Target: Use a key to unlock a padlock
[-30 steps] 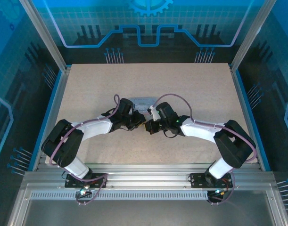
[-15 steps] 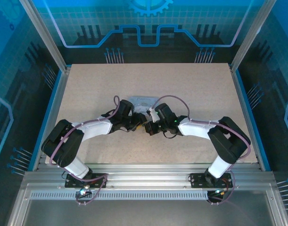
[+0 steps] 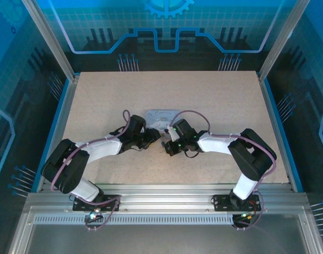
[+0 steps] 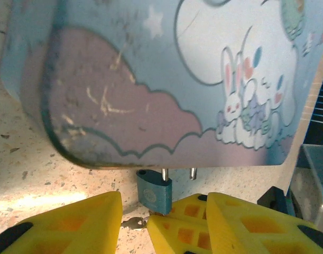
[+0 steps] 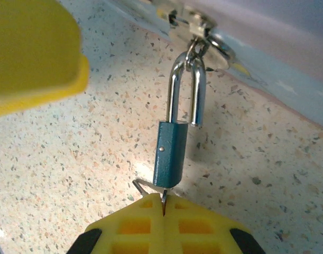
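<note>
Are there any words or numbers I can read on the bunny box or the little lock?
None can be read.
The tin box bears only cartoon pictures, no letters.
The padlock has a round stamped mark, too blurred to read.
The gear drawing on the back wall has no words.

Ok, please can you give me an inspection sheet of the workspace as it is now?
Surface: speckled beige table.
Job's things: dark blue padlock hooked on the clasp of the pale blue tin, one shackle leg seems out of the body; key in its bottom.
Clutter: nothing seen.
Hands: left hand open near the padlock; right hand shut on the key.
Cables: purple cables loop over both arms.
Surroundings: blue walls, metal frame.
</note>
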Controlling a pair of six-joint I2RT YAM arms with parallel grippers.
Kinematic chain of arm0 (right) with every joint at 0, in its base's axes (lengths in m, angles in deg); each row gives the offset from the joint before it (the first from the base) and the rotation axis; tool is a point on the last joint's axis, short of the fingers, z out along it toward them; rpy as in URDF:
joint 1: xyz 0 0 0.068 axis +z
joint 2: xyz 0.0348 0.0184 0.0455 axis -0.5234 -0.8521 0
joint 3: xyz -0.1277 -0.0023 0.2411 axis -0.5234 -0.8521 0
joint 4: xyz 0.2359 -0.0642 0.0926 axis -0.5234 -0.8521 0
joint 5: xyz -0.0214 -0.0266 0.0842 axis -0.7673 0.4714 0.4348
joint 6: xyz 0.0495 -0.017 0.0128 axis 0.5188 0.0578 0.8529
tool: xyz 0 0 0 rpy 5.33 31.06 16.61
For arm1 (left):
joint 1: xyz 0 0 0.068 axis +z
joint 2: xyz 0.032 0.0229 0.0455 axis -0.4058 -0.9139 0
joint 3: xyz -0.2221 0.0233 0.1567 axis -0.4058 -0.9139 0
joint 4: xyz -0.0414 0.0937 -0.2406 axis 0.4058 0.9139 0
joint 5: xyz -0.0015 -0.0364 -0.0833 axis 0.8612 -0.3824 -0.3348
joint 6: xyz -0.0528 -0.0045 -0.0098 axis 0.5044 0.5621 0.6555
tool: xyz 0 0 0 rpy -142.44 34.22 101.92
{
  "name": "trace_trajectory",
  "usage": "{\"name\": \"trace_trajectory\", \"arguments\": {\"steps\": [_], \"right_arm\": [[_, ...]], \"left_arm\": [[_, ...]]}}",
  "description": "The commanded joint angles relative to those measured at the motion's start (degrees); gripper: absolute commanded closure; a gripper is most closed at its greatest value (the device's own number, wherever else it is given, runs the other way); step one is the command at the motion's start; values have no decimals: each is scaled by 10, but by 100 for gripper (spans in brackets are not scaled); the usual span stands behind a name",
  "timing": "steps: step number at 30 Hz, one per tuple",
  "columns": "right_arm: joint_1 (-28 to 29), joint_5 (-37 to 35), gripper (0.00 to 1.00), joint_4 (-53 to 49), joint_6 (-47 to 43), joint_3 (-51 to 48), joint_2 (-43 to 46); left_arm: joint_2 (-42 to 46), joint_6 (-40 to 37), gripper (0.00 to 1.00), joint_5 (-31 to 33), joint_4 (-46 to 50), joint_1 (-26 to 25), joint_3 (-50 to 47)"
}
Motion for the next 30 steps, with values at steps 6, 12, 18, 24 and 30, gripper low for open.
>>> {"name": "trace_trajectory", "arguments": {"steps": [6,12,18,24,30], "right_arm": [[-2,-21,100,-79,-63,38,31],[-2,-27,100,-124,-95,67,25],[-2,-35,100,-141,-117,77,20],[2,-31,100,-143,-128,84,20],[8,-50,100,-168,-155,108,5]], "left_arm": [[44,-31,49,25,28,15,-14],[51,-46,48,32,33,25,-9],[60,-60,41,47,27,32,-5],[58,-68,38,63,5,43,3],[28,-82,37,66,-1,57,29]]}}
